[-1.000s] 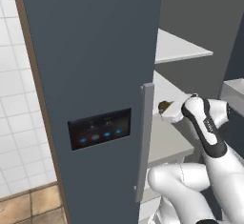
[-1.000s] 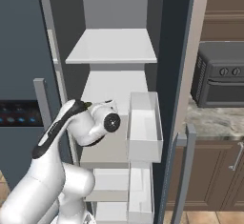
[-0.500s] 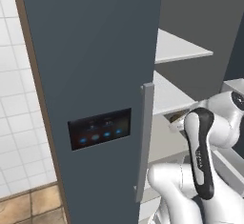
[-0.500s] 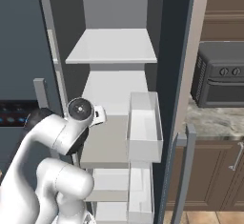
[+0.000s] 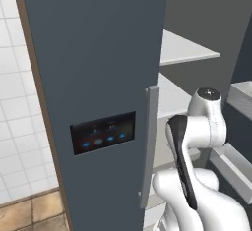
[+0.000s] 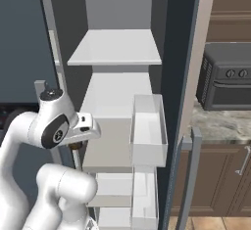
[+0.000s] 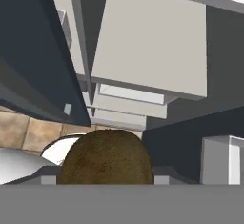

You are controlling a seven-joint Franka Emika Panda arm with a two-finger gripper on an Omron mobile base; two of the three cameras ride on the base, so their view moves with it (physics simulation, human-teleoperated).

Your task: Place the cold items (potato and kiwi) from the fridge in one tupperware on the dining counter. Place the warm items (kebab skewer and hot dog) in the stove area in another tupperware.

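Observation:
A brown, fuzzy kiwi (image 7: 106, 157) fills the bottom middle of the hand view, sitting between my fingers and covering their tips. My gripper (image 6: 78, 143) is shut on it. The hand hangs in front of the open fridge, left of the middle shelf (image 6: 117, 97), pointing down, and a bit of the kiwi (image 6: 74, 146) peeks out under it. From the left base my arm (image 5: 206, 122) is folded up beside the closed door's handle (image 5: 149, 141). The potato, kebab skewer, hot dog and tupperware are out of view.
The closed fridge door (image 5: 93, 77) with its blue-lit panel stands close on the left. The open right door carries white bins (image 6: 147, 126) near my hand. A dark oven (image 6: 228, 77) sits on the stone counter (image 6: 220, 124) to the right.
My arm has drawn back out of the fridge shelf and folded upward. The hand has swung left and turned downward, carrying the kiwi with it.

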